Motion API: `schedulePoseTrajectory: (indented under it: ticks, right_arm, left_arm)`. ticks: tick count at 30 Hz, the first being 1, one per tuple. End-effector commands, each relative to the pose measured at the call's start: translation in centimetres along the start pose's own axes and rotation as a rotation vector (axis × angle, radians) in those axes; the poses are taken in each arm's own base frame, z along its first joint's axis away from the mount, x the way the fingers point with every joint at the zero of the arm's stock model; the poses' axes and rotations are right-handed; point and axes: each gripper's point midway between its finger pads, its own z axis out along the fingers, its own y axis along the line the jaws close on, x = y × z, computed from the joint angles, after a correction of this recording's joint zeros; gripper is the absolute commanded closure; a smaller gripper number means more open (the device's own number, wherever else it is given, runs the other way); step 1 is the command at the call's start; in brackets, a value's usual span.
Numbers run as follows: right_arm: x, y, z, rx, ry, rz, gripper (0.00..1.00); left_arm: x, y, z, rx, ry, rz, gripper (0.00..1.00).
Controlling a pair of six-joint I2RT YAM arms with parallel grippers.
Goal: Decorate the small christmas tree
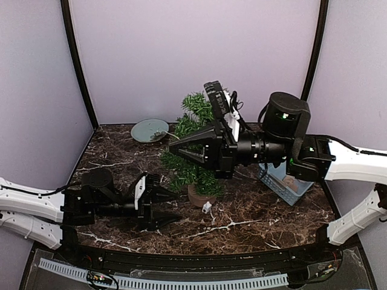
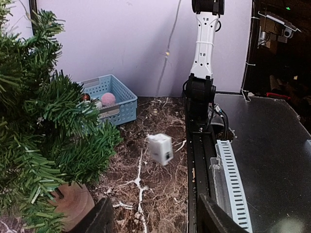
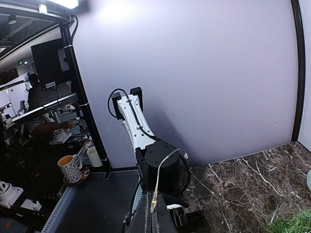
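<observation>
A: Green tree, where is it?
B: Mid-table, between both arms. The left gripper gapes wide just beside its stump. The right gripper is pinched on a thin wire, clearest in its own wrist camera.
A: And the blue basket?
B: The left wrist view shows a pink ball and other baubles inside.

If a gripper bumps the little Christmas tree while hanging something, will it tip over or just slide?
Likely top-heavy: the small christmas tree spreads wide over a narrow stump base, so a high push may tip it. Its bristly branches look flexible and would probably bend first. A low push might slide it on the glossy marbled table.
</observation>
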Motion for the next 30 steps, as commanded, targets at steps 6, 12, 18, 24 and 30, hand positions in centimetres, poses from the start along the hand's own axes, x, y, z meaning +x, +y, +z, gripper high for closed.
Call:
schedulePoseTrajectory:
  ticks: [6, 12, 18, 24, 30]
  right_arm:
    - [-3.0, -0.4, 0.4, -0.011, -0.083, -0.051, 1.0]
    - [-3.1, -0.6, 0.6, -0.026, -0.086, -0.05, 1.0]
    - [-3.0, -0.7, 0.6, -0.036, -0.093, -0.043, 1.0]
    - [-3.1, -0.7, 0.6, -0.041, -0.09, -0.041, 1.0]
    - [-3.1, -0.7, 0.6, -0.044, -0.09, -0.041, 1.0]
  left_arm:
    - [-1.6, 1.2, 2.6, -0.042, -0.068, 0.051, 0.47]
    - [-1.3, 1.4, 1.9, -0.063, -0.082, 0.021, 0.72]
    - [-1.4, 1.0, 2.0, -0.035, -0.082, 0.029, 0.64]
    - [-0.8, -0.3, 2.2, 0.04, -0.075, 0.008, 0.52]
    - [-1.0, -0.2, 2.2, 0.033, -0.08, 0.019, 0.53]
